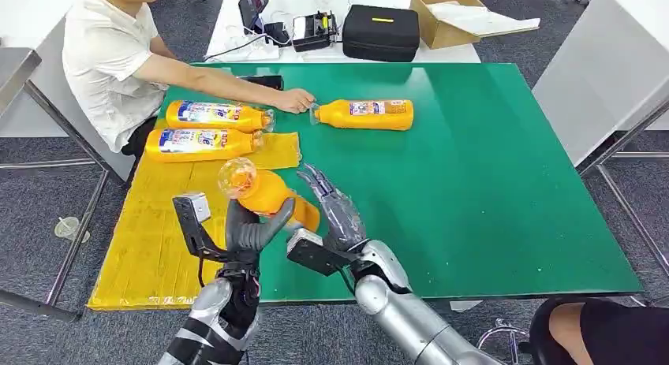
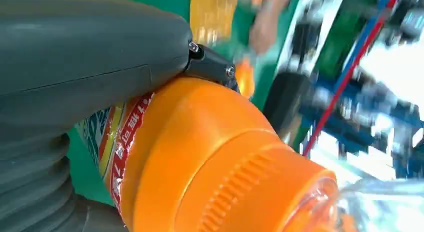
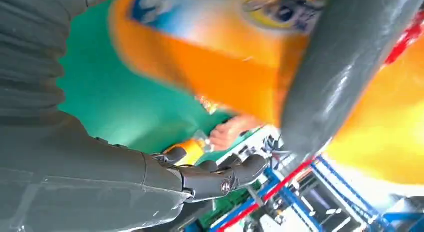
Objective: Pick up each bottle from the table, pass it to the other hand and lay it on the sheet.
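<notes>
From the head view, the left robot hand (image 1: 251, 227) grips an orange plastic bottle with a clear cap (image 1: 264, 193), its grey thumb and fingers wrapped round the bottle's body, while the right robot hand (image 1: 331, 207) stands just beside the bottle with its dark fingers stretched out and apart, holding nothing; whether they touch the bottle I cannot tell. So the pass looks made or nearly so, and laying this bottle down remains. Beyond the left robot hand, two orange bottles with printed labels (image 1: 209, 127) already lie side by side on the yellow, slightly wrinkled sheet (image 1: 150, 231), and farther off, beyond the right robot hand, a fourth orange bottle (image 1: 367, 113) lies on the smooth green surface (image 1: 489, 191) with a seated person's hand (image 1: 295, 101) at its cap end, so at least one pick is left. In the left wrist view, the left robot hand's smooth grey thumb and ribbed cover press against the held bottle's glossy shoulder, and the bottle shows a ridged orange collar below its transparent cap and a red and blue printed label. In the right wrist view, the right robot hand's fingers (image 3: 220, 177) lie extended and free of any load, with the blurred orange bottle close above them and a grey finger of the other robot hand across it.
</notes>
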